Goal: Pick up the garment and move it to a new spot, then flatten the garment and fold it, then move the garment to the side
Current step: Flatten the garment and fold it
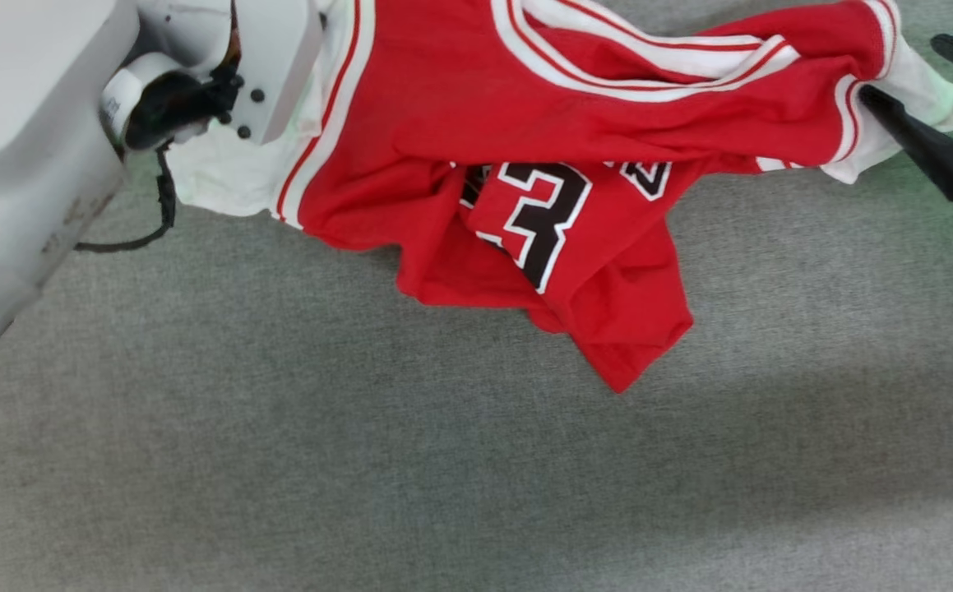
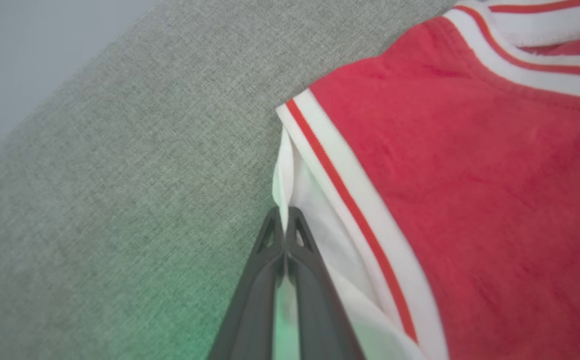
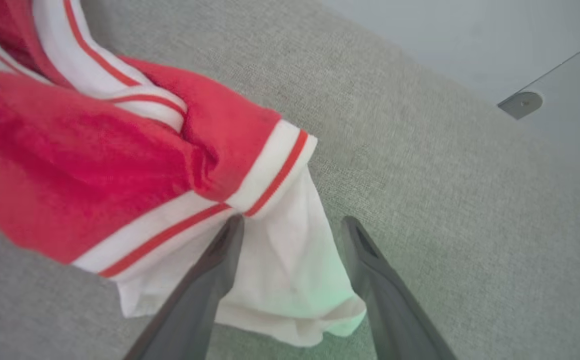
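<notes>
The worktop (image 1: 279,460) is covered in grey woven cloth, and a pale background lies beyond its edge in both wrist views. The garment (image 1: 460,107) lies across the far part of the head view, stretched sideways between my two arms.

**Left jaws:** closed tight on a thin edge of the white left sleeve (image 2: 315,210), just beside the striped trim. This hold anchors one end of the garment so that it can be pulled or dragged.

**Right jaws:** wide apart, with the white right sleeve (image 3: 295,270) hanging between the two fingers (image 3: 204,280). One finger is above the fabric by the trim band and the other stands clear. Nothing is clamped on this side.

**Garment condition:** the lower body is bunched and folded over itself, partly hiding the dark number (image 1: 546,218). I judge the flattening step to be unfinished. Closing on the right sleeve would give the second anchor needed to draw the fabric taut. With one anchor only, a pull is likely to skew the cloth.
</notes>
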Robot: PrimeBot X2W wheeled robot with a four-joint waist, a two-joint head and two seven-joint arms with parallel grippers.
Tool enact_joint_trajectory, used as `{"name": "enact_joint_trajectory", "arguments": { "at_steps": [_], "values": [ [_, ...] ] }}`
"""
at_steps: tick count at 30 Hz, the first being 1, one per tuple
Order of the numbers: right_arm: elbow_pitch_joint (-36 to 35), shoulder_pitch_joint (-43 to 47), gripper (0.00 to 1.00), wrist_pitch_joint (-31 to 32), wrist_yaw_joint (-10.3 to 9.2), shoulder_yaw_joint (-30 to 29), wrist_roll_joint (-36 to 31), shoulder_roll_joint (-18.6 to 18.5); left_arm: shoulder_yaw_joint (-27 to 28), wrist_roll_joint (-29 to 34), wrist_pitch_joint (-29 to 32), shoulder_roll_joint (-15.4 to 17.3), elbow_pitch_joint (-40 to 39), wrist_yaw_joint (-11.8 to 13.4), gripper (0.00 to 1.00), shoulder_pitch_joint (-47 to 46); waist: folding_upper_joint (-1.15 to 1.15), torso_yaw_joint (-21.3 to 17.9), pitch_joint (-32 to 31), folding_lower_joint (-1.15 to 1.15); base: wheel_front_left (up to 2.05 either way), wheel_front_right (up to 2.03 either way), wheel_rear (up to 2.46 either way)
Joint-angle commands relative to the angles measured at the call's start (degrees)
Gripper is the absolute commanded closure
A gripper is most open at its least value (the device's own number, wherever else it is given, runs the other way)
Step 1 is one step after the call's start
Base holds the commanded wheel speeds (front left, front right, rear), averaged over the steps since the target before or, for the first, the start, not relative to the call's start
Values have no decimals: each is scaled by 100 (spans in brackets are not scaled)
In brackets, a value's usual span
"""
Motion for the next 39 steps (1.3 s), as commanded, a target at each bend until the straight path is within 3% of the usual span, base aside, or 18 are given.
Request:
{"name": "enact_joint_trajectory", "arguments": {
  "at_steps": [1, 8, 18, 20, 21, 32, 36, 39],
  "values": [
    [36, -84, 0, 37, -6, 69, 108, -30, -119, -19, 77, -47, 20, 8, 100, 178, 0, 58, 54, 0, 0, 0, 0],
    [242, -693, 0, 305, -6, 655, 707, -158, -130, -29, 106, -36, -84, 8, 100, 175, 0, 87, 130, 0, 0, 0, 0],
    [955, -1250, 0, 710, -7, 1668, 974, 42, -150, -119, 123, -41, -190, 9, 100, 138, 0, 131, 296, 0, 0, 0, 0],
    [1057, -1292, 73, 766, -7, 1877, 1046, 72, -152, -135, 117, -53, -189, 9, 100, 137, 0, 144, 303, 0, 0, 0, 0],
    [1090, -1322, 100, 767, -7, 1975, 1092, 66, -152, -157, 100, -60, -183, 9, 100, 139, 0, 152, 302, 0, 0, 0, 0],
    [1183, -1834, 100, -338, -7, 2184, 1182, -376, -3, -1089, -783, -189, -78, 8, 100, 123, 0, 427, -244, 0, 0, 0, 0],
    [1365, -1970, 100, -848, -7, 2021, 1066, -382, 174, -1429, -1342, -129, 15, 9, 100, 120, 0, 599, -435, 0, 0, 0, 0],
    [1669, -2210, 100, -1156, -7, 1822, 895, -166, 360, -1637, -1738, -106, 158, 9, 100, 46, 0, 695, -477, 0, 0, 0, 0]
  ]
}}
